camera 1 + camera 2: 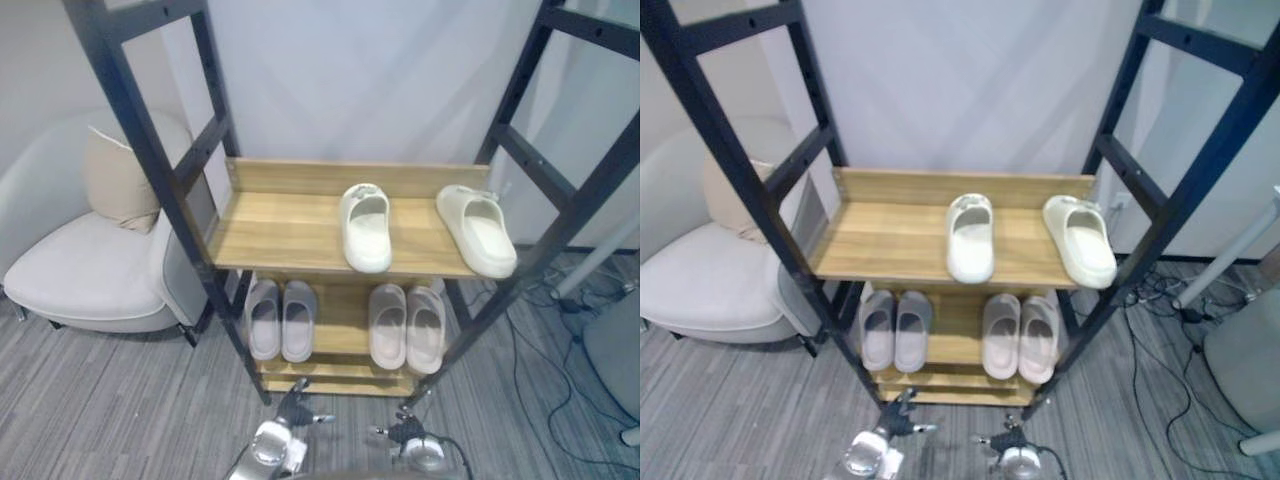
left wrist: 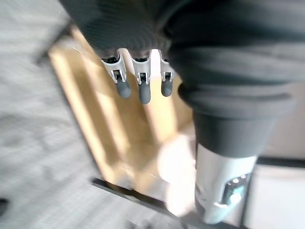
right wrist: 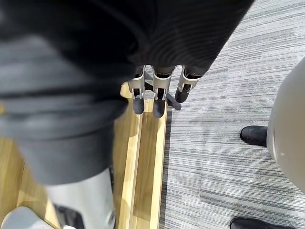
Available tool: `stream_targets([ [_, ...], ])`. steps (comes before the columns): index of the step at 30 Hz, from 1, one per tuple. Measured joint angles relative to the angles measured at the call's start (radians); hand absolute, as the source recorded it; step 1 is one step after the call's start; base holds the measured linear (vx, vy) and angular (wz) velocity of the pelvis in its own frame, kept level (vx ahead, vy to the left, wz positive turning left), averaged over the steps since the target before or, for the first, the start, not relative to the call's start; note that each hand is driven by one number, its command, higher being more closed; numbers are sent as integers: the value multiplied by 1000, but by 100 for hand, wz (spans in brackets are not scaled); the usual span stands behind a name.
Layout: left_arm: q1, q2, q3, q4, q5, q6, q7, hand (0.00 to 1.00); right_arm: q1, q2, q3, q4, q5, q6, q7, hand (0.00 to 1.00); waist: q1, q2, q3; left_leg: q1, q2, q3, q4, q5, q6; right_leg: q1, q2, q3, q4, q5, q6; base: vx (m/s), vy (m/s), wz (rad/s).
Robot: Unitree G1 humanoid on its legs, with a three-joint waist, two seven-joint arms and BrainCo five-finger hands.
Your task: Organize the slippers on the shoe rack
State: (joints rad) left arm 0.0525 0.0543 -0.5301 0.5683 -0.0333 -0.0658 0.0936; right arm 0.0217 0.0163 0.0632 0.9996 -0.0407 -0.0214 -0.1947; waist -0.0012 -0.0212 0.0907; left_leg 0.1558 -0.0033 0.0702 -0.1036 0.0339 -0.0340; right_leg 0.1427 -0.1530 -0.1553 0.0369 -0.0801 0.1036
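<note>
Down at the foot of the black-framed shoe rack [image 1: 153, 150], seen from above, wooden shelves front and centre. Up on the top shelf [image 1: 280, 230]: one cream slipper [image 1: 366, 228] near the middle, lying straight, heel toward the front edge; a second cream slipper [image 1: 477, 230] well apart from it at the right end, turned askew, heel out by the front right corner. A bare strip of wood between the two, and a wide bare stretch to their left. Below, on the lower shelf [image 1: 340, 325]: a grey pair [image 1: 265, 320] on the left, side by side, and a pinkish-beige pair [image 1: 388, 325] on the right, likewise snug together, toe ends tucked under the shelf above. Now the hands, both low before the rack's bottom rail, well below the slippers and apart from them. Left hand [image 2: 142, 86] holding nothing, fingers hanging loose and fairly straight past the ribbed cover, blurred wood beyond them. Right hand [image 3: 158, 98] the same: empty, fingers relaxed and close together, dark tips over the rack's lowest wooden slats, right at the edge of the grey striped carpet [image 3: 214, 143]. Off to the left, a pale armchair [image 1: 90, 280] with a beige cushion [image 1: 118, 180] propped against its back. Behind the rack, a plain white wall [image 1: 350, 80].
</note>
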Motion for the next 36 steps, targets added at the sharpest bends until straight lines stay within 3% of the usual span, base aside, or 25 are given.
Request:
stream_targets([
  [6, -75, -3, -142, -180, -104, -17, -38, 0, -4, -15, 33, 4, 0, 1, -3, 0, -1, 4, -3, -15, 1, 0, 0, -2, 0, -11, 3, 0, -11, 2, -1, 0, 0, 0],
  [13, -152, -5, -216, -257, -209, -19, -37, 0, -4, -17, 68, 4, -1, 3, -7, 0, -2, 11, -10, -16, 10, 7, 0, -8, -5, -5, 12, 2, -26, 15, -6, 9, -10, -2],
  [24, -303, -16, -224, -448, -282, -56, 17, 0, 2, -16, 106, 3, -2, 10, -13, 0, -3, 9, -55, -28, 25, 39, 0, -12, -12, -22, 26, 31, -43, 33, -13, -16, -12, -8],
  [36, -481, -112, -136, -540, -281, -80, 63, 0, 25, -10, 96, -2, -4, 17, -3, 0, 1, 7, -83, -32, 26, 55, 0, -12, -11, -39, 24, 51, -23, 32, -12, -10, 2, -4],
])
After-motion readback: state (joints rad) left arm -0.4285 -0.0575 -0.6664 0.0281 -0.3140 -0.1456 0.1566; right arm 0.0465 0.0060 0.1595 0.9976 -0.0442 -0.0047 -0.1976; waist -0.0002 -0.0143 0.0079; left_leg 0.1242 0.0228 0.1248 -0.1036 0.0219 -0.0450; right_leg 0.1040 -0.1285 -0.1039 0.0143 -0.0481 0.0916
